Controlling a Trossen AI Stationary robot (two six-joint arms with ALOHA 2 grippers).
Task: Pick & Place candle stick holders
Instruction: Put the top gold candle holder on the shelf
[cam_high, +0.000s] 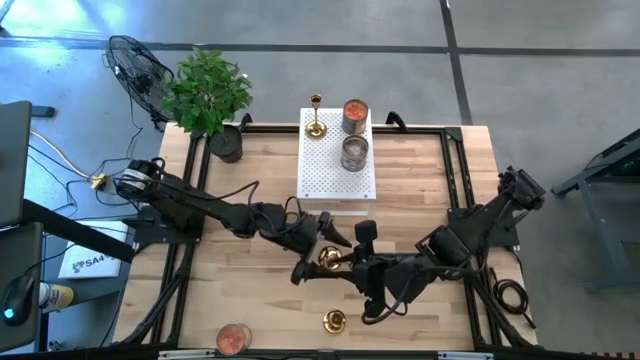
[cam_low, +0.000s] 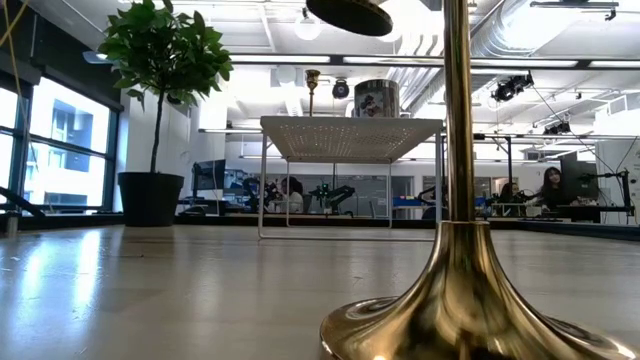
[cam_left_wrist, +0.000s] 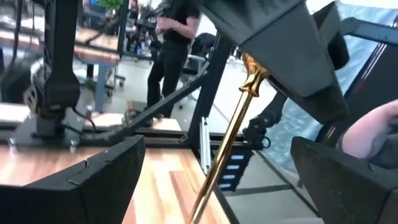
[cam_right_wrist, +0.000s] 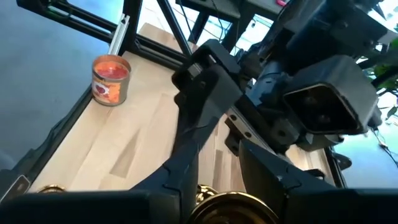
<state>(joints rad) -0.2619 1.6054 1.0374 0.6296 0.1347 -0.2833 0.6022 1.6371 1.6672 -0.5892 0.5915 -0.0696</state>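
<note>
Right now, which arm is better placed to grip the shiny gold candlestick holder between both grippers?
Left, likely: the left gripper is open, with the stem of the gold candlestick holder between its fingers. The right gripper sits at its top.

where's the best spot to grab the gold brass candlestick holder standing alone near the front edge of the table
Probably the slim stem of the gold brass candlestick holder, just above its flared round base, coming straight down from above. It stands upright and alone on the wooden table, so fingers can close around the stem; the base looks too wide and sloped.
</note>
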